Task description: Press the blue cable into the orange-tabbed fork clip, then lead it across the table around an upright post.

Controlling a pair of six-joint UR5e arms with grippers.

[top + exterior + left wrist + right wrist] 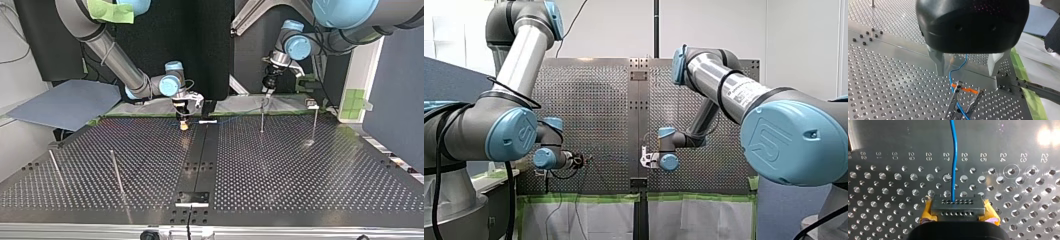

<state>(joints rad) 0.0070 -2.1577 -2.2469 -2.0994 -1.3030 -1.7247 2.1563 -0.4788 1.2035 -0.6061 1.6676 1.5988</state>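
My right gripper (958,206) is clamped on the blue cable (955,165). Its yellow-padded jaws are pressed together, and the cable comes out from the middle of them and runs straight ahead over the perforated table (885,185), with one slight bend further along. In the left wrist view my left gripper (965,73) hangs with its two metal fingers (937,62) spread wide and gripping nothing. The cable passes through the gap between them, nearer one finger than the other, and I cannot tell whether it touches either. From there it curves down to the fork clip (968,89), which sits on top of a thin upright post just ahead of the fingers, its orange tab lying across two metal prongs. The cable crosses the tab at one prong and then runs on between the prongs. Whether it is seated fully down in the fork cannot be told. In the top view my right gripper (184,122) points down at the far edge of the table near the middle seam, with its pads low over the surface. My left gripper (266,90) hangs higher, at the view's right, above a thin upright post (262,117). A second post (314,125) stands further to the view's right, and two more lean nearer the camera at the view's left. The cable shows in that view as a thin line from near the middle seam to the post under my left gripper.
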